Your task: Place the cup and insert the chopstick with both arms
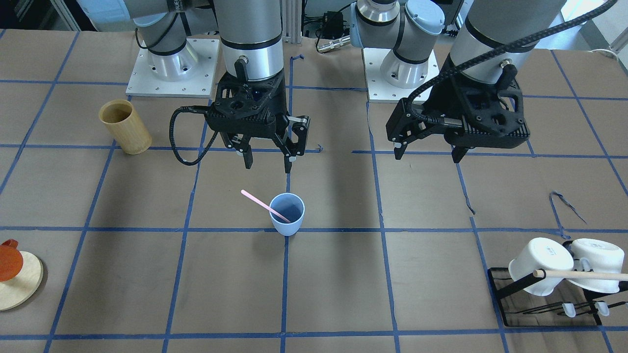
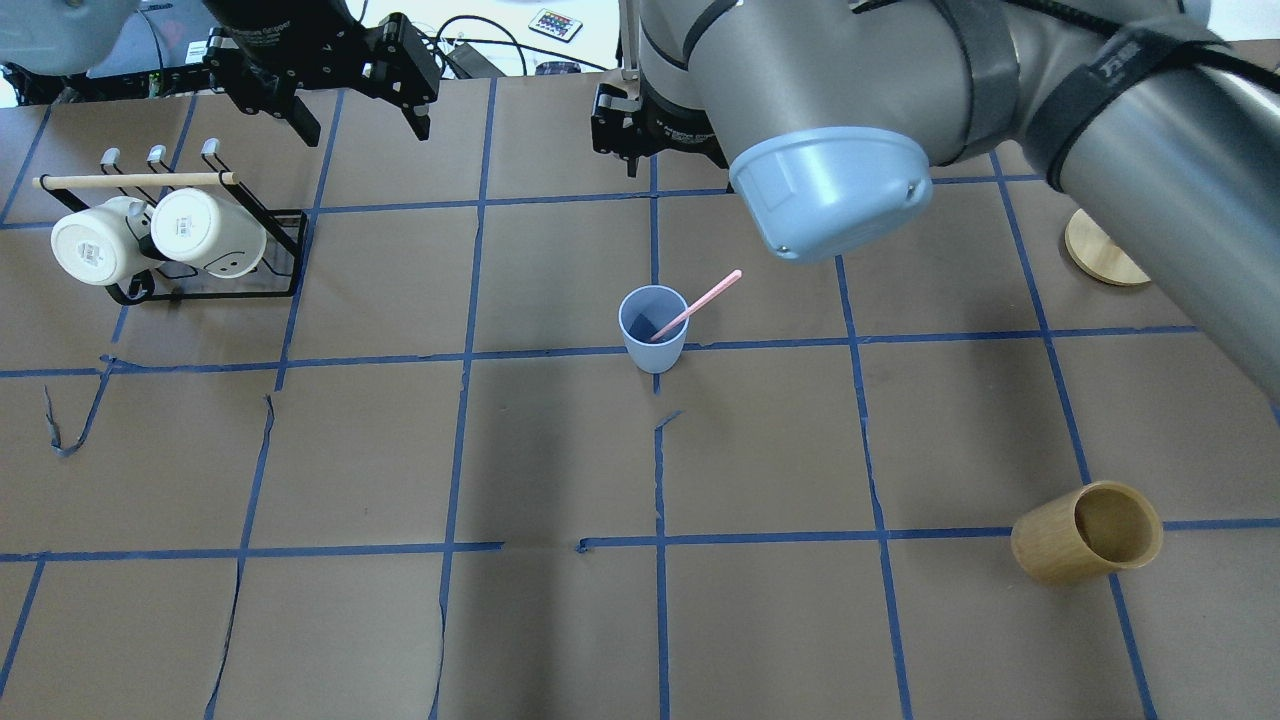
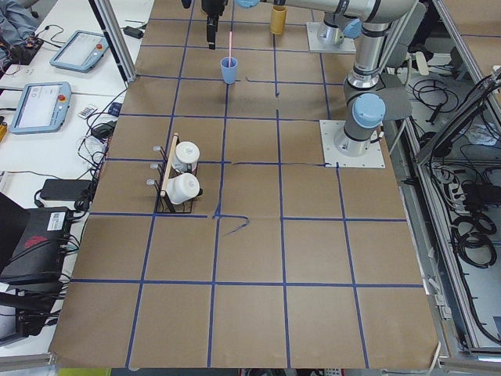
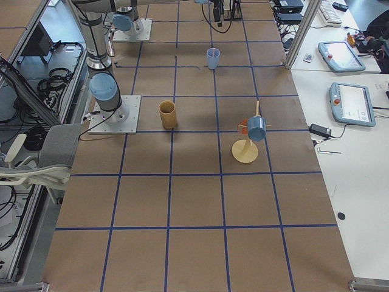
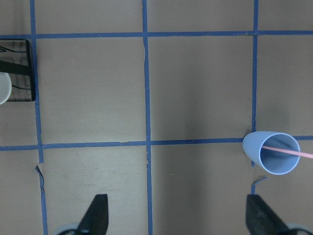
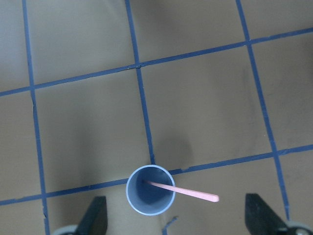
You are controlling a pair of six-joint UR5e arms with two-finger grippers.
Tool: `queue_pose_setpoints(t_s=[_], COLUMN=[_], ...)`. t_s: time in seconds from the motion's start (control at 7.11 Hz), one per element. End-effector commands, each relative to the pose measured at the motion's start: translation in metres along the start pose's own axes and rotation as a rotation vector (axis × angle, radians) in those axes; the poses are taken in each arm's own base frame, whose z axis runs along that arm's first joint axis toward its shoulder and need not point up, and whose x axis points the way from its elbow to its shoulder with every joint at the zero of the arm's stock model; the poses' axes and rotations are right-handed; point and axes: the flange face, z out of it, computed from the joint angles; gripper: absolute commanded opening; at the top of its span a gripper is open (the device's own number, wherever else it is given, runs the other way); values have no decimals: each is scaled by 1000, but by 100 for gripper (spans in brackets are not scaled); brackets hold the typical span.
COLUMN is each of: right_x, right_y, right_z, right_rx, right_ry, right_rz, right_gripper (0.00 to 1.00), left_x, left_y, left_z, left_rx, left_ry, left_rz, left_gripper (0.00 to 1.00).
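The light-blue cup stands upright near the table's middle, on a blue tape line. It also shows in the overhead view and both wrist views. The pale-pink chopstick leans inside it, its top end sticking out over the rim. My right gripper is open and empty, raised just behind and above the cup. My left gripper is open and empty, raised well off to the cup's side.
A tan bamboo cup stands on my right side. A black rack with two white mugs and a wooden dowel sits on my left. A round wooden stand is on my right.
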Motion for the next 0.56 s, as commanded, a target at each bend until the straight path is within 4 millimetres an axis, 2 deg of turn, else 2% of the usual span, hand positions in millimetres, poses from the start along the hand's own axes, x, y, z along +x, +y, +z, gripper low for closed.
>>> queue_pose_setpoints(t_s=[0.0,0.28,0.42], right_x=[39,123,154], right_y=[-23,-53,-57], right_z=[-20,-16,-22], right_rx=[-78,-214,-242], right_ry=[91,91,106], right_rz=[-49,44,36], right_gripper=[100,100,100], left_x=[0,-1,-1], left_y=[0,0,0], left_z=[0,0,0], left_rx=[1,1,1], left_ry=[0,-2,-2], left_rz=[1,-1,-1], left_gripper=[100,100,100])
